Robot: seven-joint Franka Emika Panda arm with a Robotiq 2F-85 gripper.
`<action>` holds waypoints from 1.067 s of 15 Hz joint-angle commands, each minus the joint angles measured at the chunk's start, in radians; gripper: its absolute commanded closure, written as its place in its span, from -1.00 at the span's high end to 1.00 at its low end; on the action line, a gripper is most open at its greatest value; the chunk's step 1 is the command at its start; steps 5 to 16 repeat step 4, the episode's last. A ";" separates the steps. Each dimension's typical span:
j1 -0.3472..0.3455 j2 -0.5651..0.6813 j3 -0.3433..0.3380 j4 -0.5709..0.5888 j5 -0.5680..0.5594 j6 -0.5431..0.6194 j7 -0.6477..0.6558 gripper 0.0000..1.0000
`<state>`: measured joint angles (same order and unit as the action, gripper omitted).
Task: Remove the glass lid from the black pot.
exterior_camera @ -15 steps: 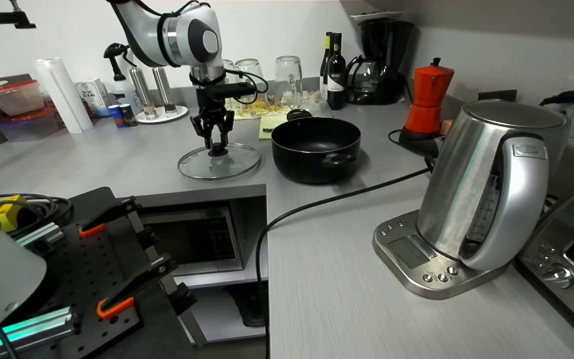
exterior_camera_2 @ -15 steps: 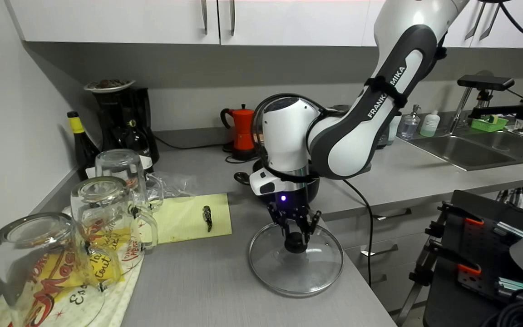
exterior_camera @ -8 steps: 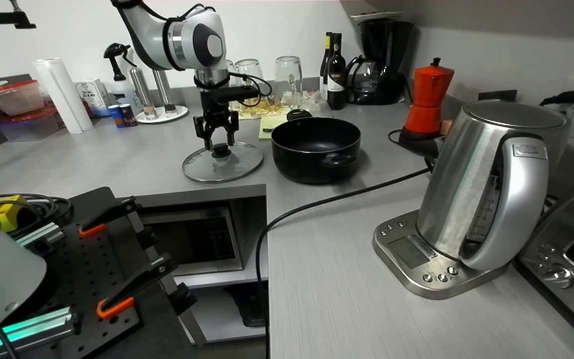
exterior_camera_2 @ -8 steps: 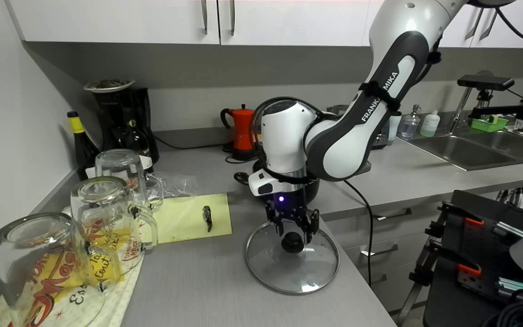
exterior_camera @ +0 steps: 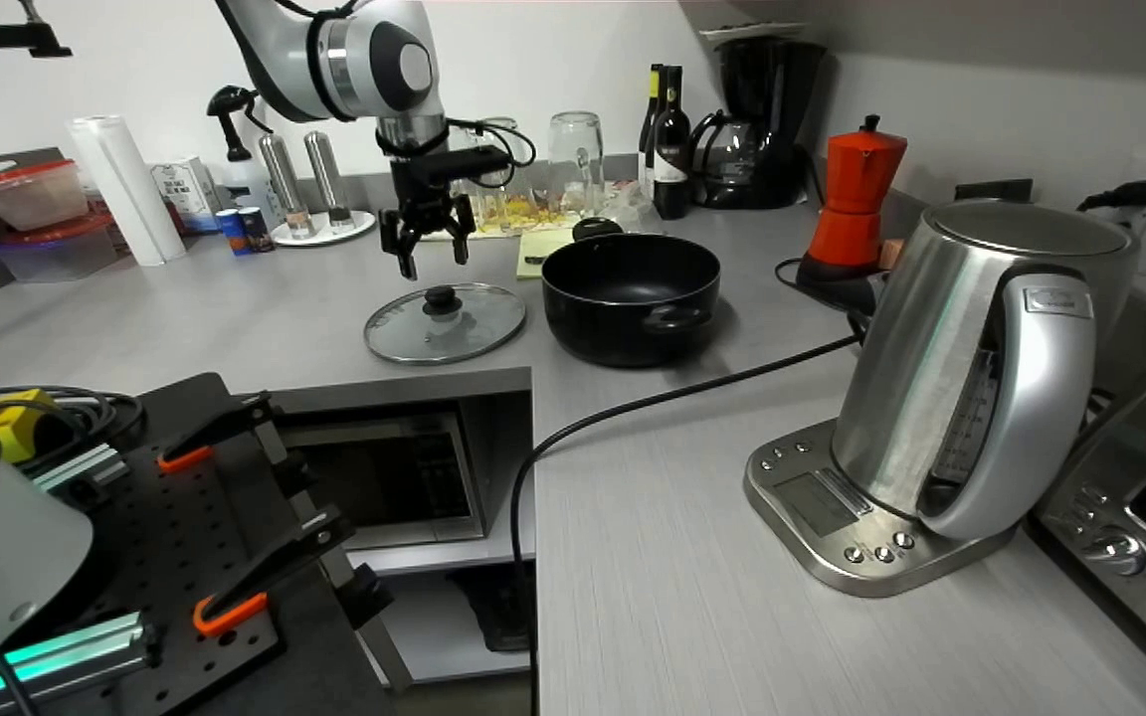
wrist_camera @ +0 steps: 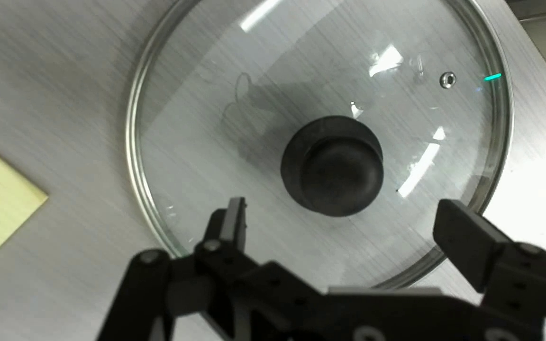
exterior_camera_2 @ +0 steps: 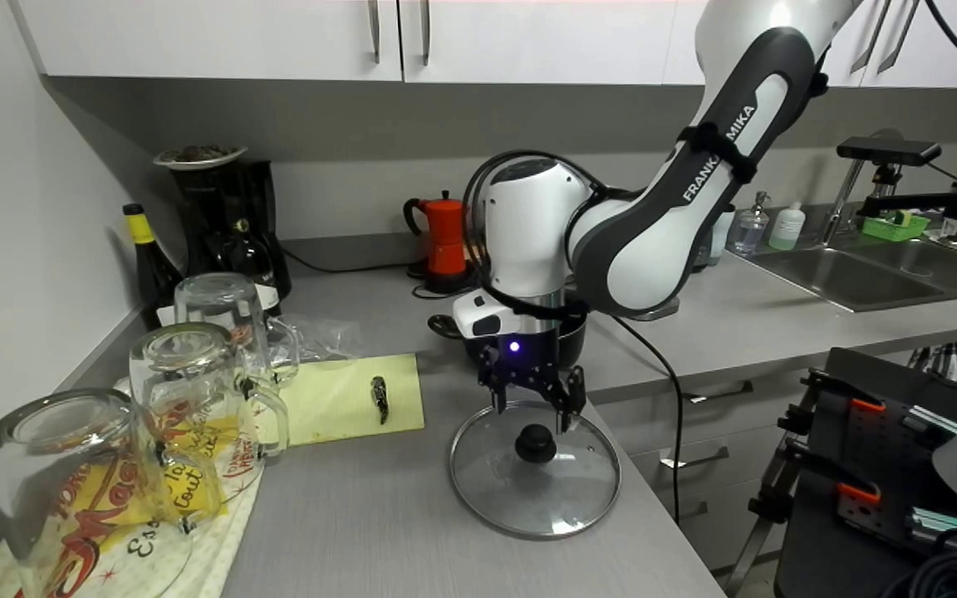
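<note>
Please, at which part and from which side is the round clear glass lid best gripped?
Probably by its round black centre knob, straight down from above, the open black gripper closing on both sides. The clear glass lid lies flat on the grey counter, knob upward, so its thin metal rim likely offers less to grip.

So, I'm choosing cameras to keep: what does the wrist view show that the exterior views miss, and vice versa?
Only the wrist view shows a teal glint on the glass lid. Only the exterior views show the black pot, red moka pot and coffee maker. All share the lid on the counter, the open hand above it and the yellow sheet.
</note>
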<state>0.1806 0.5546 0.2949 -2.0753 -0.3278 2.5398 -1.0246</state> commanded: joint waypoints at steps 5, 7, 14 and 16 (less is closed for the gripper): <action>-0.022 -0.237 0.011 -0.196 0.008 0.077 -0.025 1.00; -0.022 -0.237 0.011 -0.196 0.008 0.077 -0.025 1.00; -0.022 -0.237 0.011 -0.196 0.008 0.077 -0.025 1.00; -0.022 -0.237 0.011 -0.196 0.008 0.077 -0.025 1.00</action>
